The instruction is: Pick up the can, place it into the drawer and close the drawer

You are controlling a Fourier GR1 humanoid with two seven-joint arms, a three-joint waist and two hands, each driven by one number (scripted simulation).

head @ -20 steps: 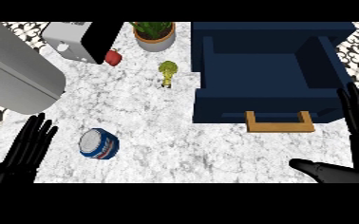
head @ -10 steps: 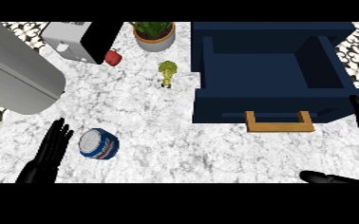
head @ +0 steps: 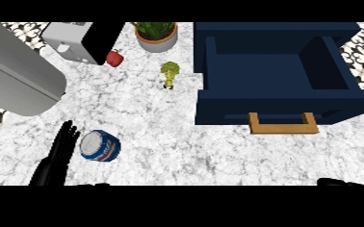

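Observation:
A blue and white can (head: 99, 145) lies on the marble counter at the lower left. My left hand (head: 57, 156) is just left of the can, fingers straight and pointing up, close beside it but with nothing held. The dark blue drawer (head: 274, 110) stands pulled out at the right, its inside bare, with a wooden handle (head: 282, 123) on its front. Only a sliver of my right hand (head: 340, 182) shows at the lower right edge, and its fingers are hidden.
A toaster (head: 82, 41) and a red pepper (head: 115, 57) sit at the back left. A potted plant (head: 156, 35) stands at the back middle, a piece of broccoli (head: 170, 73) in front of it. A large grey appliance (head: 25, 79) fills the left side.
My left hand has moved right and forward, up beside the can. My right hand has dropped back toward the lower edge, almost out of view.

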